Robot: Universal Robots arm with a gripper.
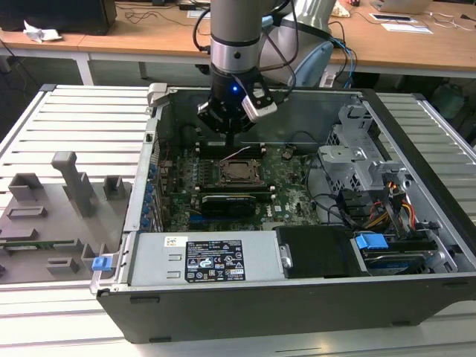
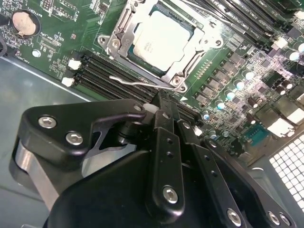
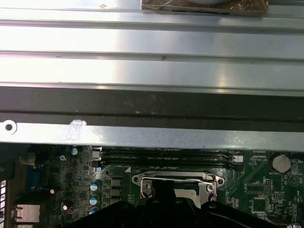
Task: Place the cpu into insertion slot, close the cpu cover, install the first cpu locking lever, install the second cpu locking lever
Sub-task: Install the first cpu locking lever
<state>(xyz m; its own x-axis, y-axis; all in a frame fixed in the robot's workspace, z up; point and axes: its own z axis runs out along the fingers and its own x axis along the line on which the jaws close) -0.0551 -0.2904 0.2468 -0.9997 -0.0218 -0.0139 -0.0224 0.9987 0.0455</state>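
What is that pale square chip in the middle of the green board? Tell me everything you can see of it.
The cpu is a small, flat square with a pale silvery-beige metal top and faint print on it. It lies level with the green board, inside the window of the cpu cover, whose metal frame surrounds its edges and leaves its top bare. The end effector hangs close by, beside the socket, and does not touch the chip.

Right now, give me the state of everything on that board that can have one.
chip: seated, top bare through the cover's window.
cover: closed down over the chip.
lever: standing up at a slant, off the cover's edge; not latched.
hand: shut, empty, tips just beside the lever.
case: open, board exposed.
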